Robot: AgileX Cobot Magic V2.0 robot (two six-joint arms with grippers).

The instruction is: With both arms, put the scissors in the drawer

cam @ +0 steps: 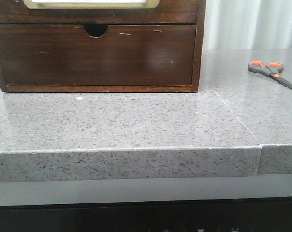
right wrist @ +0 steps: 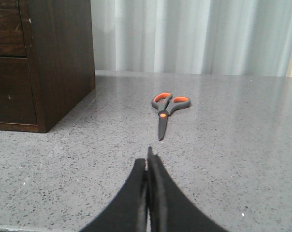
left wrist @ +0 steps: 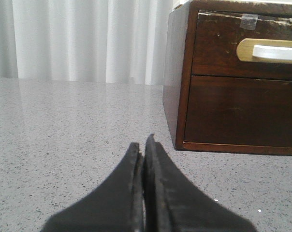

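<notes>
The scissors (cam: pixel 271 71) lie flat on the grey counter at the right, closed, with dark grey handles and orange-lined loops. In the right wrist view the scissors (right wrist: pixel 164 108) lie a short way ahead of my right gripper (right wrist: pixel 147 158), blade tips toward it. That gripper is shut and holds nothing. The drawer (cam: pixel 175 14) is the upper one of the dark brown chest, closed, with its cream-rimmed panel cut off by the top edge of the front view. My left gripper (left wrist: pixel 142 143) is shut and empty, low over the counter to the left of the drawer (left wrist: pixel 218 48). Neither gripper shows in the front view.
Below sits a closed plain drawer (cam: pixel 95 55) with a half-round notch. The chest's side wall (right wrist: pixel 59 63) stands to the left of the scissors. A seam (cam: pixel 233 113) crosses the counter, whose front edge (cam: pixel 126 150) runs close to the camera. Pale curtains hang behind.
</notes>
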